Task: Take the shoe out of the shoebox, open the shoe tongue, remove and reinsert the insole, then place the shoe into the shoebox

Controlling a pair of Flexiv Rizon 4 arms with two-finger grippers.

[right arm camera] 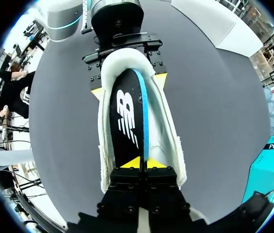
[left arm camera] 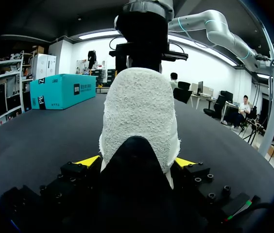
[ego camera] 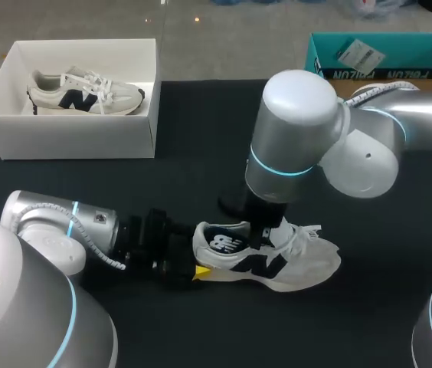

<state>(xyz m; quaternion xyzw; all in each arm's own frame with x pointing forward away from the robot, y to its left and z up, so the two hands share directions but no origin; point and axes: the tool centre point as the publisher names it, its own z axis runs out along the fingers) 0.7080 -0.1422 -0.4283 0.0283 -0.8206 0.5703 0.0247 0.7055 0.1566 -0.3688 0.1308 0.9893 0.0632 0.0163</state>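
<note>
A white sneaker [ego camera: 292,257] with dark side marks lies on the black table in the head view, toe to the right. My left gripper [ego camera: 204,261] holds its heel, one yellow finger on each side; the left wrist view shows the heel [left arm camera: 139,111] filling the space between them [left arm camera: 137,162]. From above, my right gripper [right arm camera: 140,162] reaches into the shoe's mouth and is shut on the black, blue-edged insole [right arm camera: 127,121], which stands on edge inside the shoe. The white shoebox [ego camera: 70,138] sits at the back left with a matching sneaker [ego camera: 86,90] in it.
A teal box [ego camera: 384,54] stands at the table's back right, behind my right arm. My right arm's large joint [ego camera: 300,130] hangs over the table's middle. Bare black table [ego camera: 193,153] lies between the shoebox and the shoe.
</note>
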